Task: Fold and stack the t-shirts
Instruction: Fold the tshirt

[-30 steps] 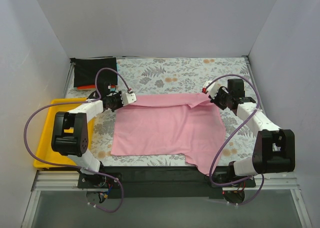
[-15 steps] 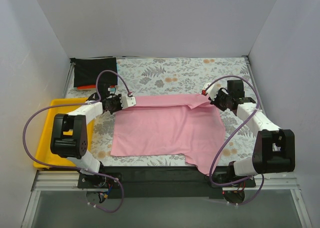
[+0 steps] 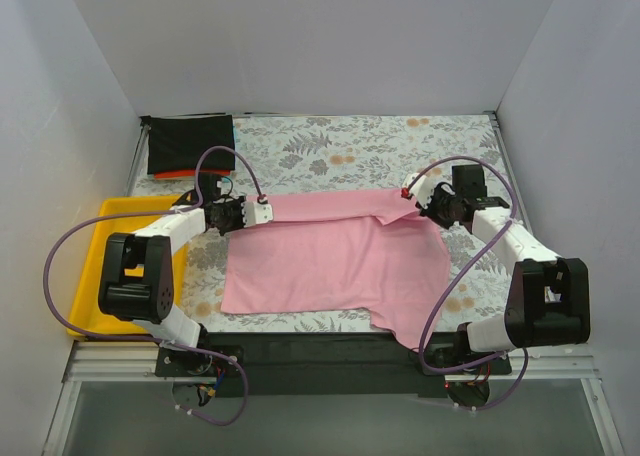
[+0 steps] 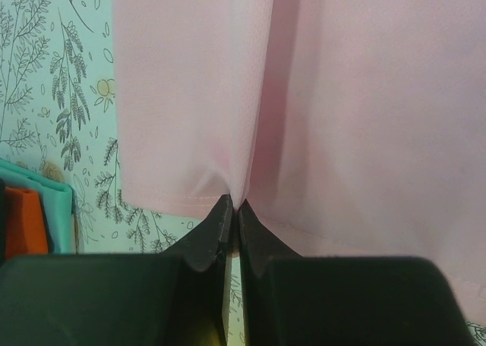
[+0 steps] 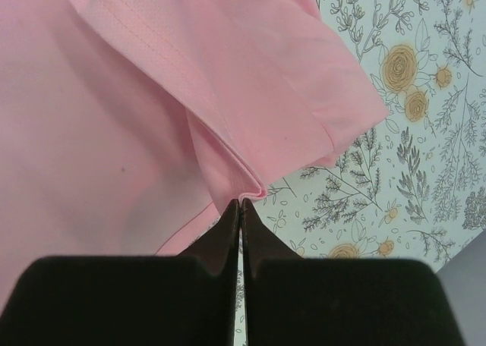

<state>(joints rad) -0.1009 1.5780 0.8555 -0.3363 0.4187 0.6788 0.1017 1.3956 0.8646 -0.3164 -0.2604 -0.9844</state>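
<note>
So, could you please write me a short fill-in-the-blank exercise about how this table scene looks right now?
1. The right gripper is shut on the light pink cloth t-shirt, close to its short ____.
2. The left gripper is shut on that shirt's edge at the side nearer the rectangular plastic tray, which is ____.
3. The folded black cloth t-shirt lies at the far ____ corner of the grey-and-orange floral table cloth.

Missing words: sleeve; yellow; left.
</note>
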